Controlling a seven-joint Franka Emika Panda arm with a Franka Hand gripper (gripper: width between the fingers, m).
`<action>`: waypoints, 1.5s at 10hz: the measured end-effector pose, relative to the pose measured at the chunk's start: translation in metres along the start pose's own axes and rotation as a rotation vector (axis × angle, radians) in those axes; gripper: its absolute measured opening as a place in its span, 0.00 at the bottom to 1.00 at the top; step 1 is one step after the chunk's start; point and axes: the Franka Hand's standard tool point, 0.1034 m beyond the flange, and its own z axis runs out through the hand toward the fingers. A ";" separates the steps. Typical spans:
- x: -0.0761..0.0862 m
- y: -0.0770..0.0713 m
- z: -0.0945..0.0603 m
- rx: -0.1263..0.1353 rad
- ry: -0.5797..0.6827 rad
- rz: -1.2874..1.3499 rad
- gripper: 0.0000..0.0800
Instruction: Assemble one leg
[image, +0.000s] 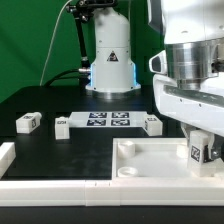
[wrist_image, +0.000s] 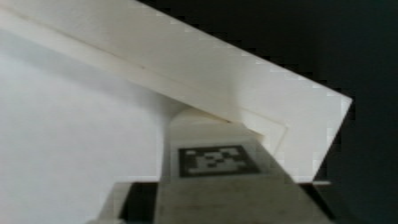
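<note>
Held leg: small white tagged block, upright between the gripper fingers, at the exterior view's right; its lower end sits at or just above the large panel's surface, contact cannot be told.
Gripper: closed on the held leg, fingers pressed to its two sides.
Large panel: flat white square with a raised rim, lying in the foreground; a round socket shows near its front corner, unfilled.
Panel edge: the near rim runs along the picture's lower border; the held leg stands just inside the near right corner.
Open room: bare black tabletop between the panel and the row of parts behind.
Spare legs: one at the exterior view's left, one beside the marker board's left end, one at its right end; all apart from the panel.
Marker board: long white strip with four tags, flat mid-tabletop.
Room: green backdrop; the arm base stands behind the strip.
Wrist view only: tag face of the held leg seen close, meeting the panel's corner rim; dark ground beyond the edge.
Exterior view only: the spare legs, strip and backdrop.
</note>
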 end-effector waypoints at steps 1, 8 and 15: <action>0.000 0.000 0.000 0.000 0.000 -0.021 0.36; -0.005 -0.003 -0.002 -0.041 0.031 -0.608 0.81; 0.003 -0.005 -0.001 -0.079 0.025 -1.168 0.81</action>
